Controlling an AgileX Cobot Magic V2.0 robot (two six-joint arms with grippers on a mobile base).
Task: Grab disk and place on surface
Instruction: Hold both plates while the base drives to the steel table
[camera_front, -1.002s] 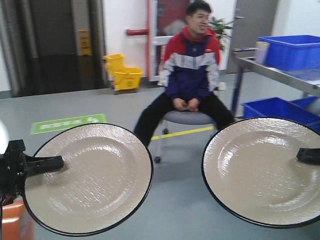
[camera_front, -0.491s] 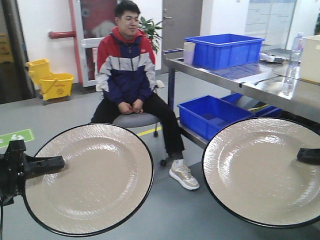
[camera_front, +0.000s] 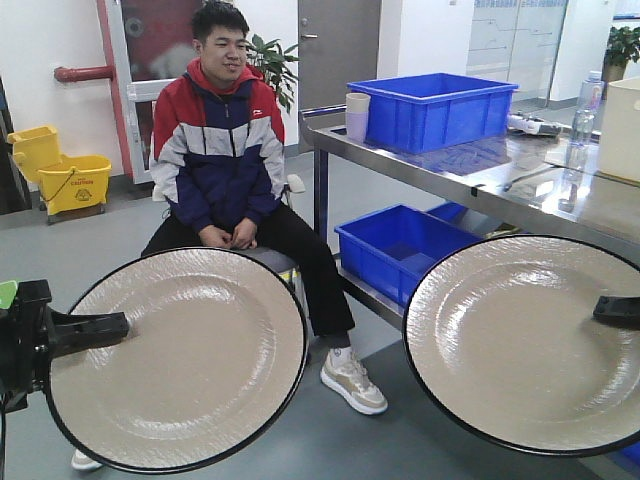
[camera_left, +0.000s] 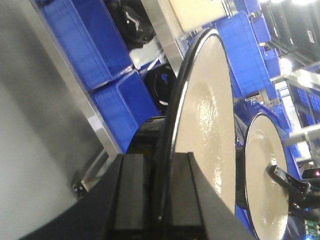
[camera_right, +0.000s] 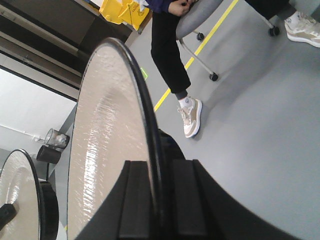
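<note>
Clamping rims: left fingers (camera_left: 134, 200) on left disk (camera_front: 190, 360), right fingers (camera_right: 186, 200) on right disk (camera_front: 520, 340) (both upright, faces vertical).

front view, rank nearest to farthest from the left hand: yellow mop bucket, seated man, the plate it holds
1. Plate, gripped at its rim by the left hand.
2. Seated man, ahead, centre-left.
3. Yellow mop bucket, back wall, left.

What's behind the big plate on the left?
A seated man; the plate covers one leg and most of his chair. A shoe shows beside it.
</note>
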